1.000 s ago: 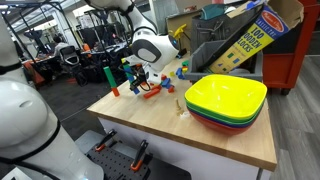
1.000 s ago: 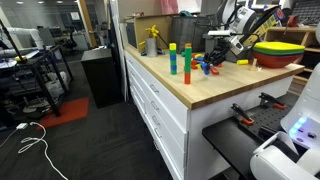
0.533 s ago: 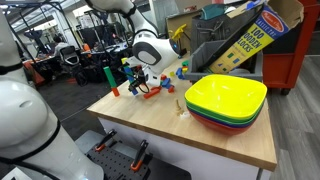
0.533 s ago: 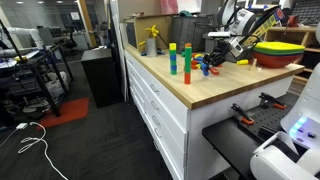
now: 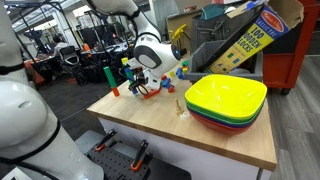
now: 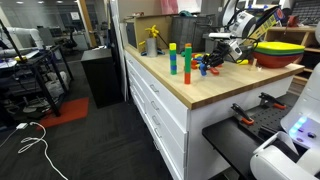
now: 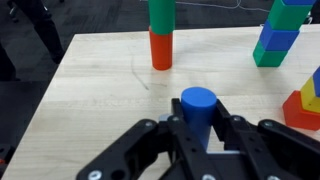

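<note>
My gripper [image 7: 198, 122] is shut on a blue cylinder block [image 7: 197, 104] and holds it upright above the wooden table [image 7: 100, 80]. In the wrist view a stack with an orange cylinder under a green one [image 7: 161, 35] stands ahead to the left. A green and blue block stack [image 7: 282, 32] stands ahead to the right, and a red and yellow block [image 7: 303, 108] lies at the right edge. In both exterior views the gripper [image 5: 139, 80] [image 6: 212, 62] hangs over a cluster of coloured blocks [image 5: 150, 90] [image 6: 208, 68].
A stack of yellow, green and red bowls [image 5: 226, 100] [image 6: 279, 50] sits on the table near the blocks. Tall block towers [image 6: 178, 60] stand near the table's edge. A cardboard block box [image 5: 250, 35] and a yellow figure [image 6: 152, 40] stand at the back.
The gripper has shifted slightly over the block cluster, still holding the blue cylinder. Nothing else has moved.
</note>
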`<state>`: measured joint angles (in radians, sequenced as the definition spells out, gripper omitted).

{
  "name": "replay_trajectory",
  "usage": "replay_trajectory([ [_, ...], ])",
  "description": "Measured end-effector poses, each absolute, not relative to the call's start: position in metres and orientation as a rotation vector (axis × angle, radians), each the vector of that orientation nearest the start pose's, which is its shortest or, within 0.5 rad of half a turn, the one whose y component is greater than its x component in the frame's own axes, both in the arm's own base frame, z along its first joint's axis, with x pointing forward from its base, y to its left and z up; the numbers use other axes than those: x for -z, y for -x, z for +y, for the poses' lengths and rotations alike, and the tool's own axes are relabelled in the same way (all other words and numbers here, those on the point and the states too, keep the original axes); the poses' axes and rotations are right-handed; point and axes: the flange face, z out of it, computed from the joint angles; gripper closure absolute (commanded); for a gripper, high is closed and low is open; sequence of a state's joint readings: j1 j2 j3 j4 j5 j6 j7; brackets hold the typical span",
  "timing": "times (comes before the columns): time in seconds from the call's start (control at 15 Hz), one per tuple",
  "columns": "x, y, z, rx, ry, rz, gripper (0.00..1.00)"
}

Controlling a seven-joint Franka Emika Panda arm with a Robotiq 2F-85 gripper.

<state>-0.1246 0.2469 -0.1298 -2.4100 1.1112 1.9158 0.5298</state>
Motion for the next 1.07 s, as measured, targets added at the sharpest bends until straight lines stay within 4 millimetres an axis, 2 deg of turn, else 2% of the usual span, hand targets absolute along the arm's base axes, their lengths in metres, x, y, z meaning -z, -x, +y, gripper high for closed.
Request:
replay_trajectory([
  [0.4, -0.193, -0.436, -0.06, -0.901, 1.555, 1.645, 0.04],
  [0.47, -0.193, -0.436, -0.062, -0.892, 1.568, 1.65, 0.01],
  [0.6, -0.198, -0.438, -0.068, -0.851, 1.632, 1.656, 0.0],
  [0.73, -0.211, -0.442, -0.075, -0.782, 1.751, 1.647, 0.0],
  [0.87, -0.234, -0.445, -0.081, -0.707, 1.893, 1.626, 0.0],
  [1.07, -0.278, -0.449, -0.085, -0.595, 2.108, 1.571, 0.0],
])
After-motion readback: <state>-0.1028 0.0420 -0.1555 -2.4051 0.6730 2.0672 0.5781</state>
